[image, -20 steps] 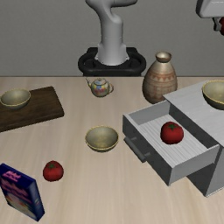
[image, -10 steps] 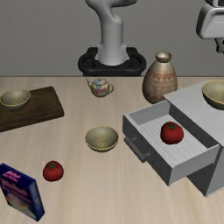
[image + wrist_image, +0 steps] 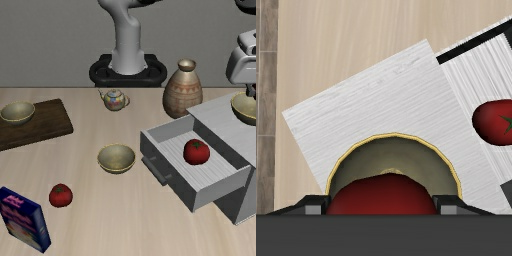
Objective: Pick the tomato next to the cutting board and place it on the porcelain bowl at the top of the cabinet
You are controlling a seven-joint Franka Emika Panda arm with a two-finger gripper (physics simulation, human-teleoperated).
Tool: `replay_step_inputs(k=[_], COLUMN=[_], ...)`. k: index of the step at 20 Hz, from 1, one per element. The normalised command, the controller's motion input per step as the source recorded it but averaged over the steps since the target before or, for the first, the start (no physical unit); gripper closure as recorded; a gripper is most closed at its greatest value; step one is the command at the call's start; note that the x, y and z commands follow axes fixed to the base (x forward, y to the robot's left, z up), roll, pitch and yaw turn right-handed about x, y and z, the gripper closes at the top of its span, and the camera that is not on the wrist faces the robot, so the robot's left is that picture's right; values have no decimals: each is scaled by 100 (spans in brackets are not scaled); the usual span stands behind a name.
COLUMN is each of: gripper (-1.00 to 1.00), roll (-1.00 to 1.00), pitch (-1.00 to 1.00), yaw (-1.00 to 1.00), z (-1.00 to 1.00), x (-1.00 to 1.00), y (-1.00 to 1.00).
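Tomato (image 3: pixel 384 193) is gripped across its widest part by the gripper (image 3: pixel 381 206), whose fingers are closed against it from 2 sides, directly over the porcelain bowl (image 3: pixel 396 153) on the cabinet (image 3: pixel 346 108) top. It is judged light, smooth-skinned, round and somewhat soft, so a moderate squeeze at the equator is advised against slipping or bruising. A low release is suggested, since it can roll. A spare tomato (image 3: pixel 496 120) lies in the open drawer (image 3: pixel 471 85).
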Motion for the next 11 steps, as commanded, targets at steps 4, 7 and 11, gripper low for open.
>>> replay_step_inputs(k=[4,7,11], gripper=[-100,-100,-100], roll=[0,0,0], pitch=[0,0,0], yaw=[0,0,0], z=[0,0,0], x=[0,0,0], y=[0,0,0])
